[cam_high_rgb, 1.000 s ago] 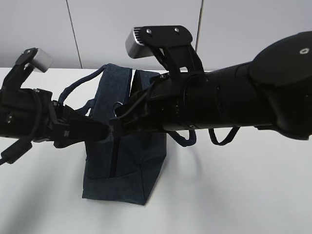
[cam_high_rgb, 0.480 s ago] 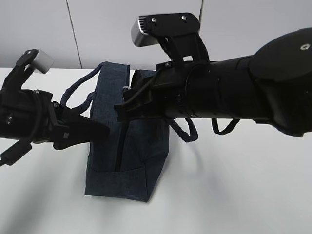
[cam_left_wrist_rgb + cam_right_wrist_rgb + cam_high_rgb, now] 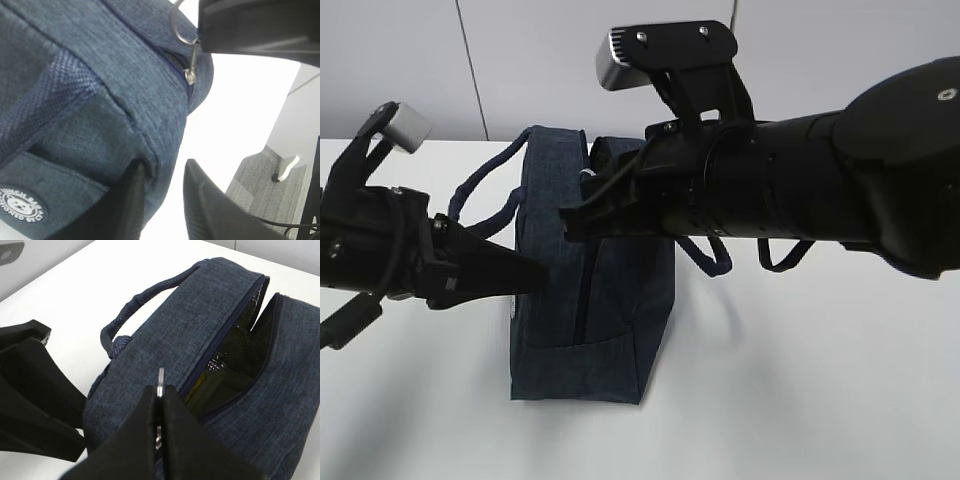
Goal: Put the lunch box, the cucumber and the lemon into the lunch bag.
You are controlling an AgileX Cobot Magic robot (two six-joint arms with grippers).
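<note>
The navy lunch bag (image 3: 610,300) stands on the white table, its top zipper partly undone. My right gripper (image 3: 568,222) is shut on the silver ring pull (image 3: 161,377) at the zipper's near end. My left gripper (image 3: 535,275) is at the bag's left end, jaws apart. One finger (image 3: 132,200) presses the fabric corner while the other stands clear of it. The opening (image 3: 225,375) shows silver lining and a yellow-green shape that I cannot identify. The lunch box, cucumber and lemon are otherwise hidden.
One loop handle (image 3: 480,185) hangs on the bag's left side and another (image 3: 780,275) droops under my right arm. Bare white table (image 3: 820,400) spreads to the right and front. A grey panelled wall (image 3: 520,60) stands behind.
The right gripper has lifted and drawn back with the ring pull. The bag has slid slightly right. The left jaws have narrowed at the bag's end.
</note>
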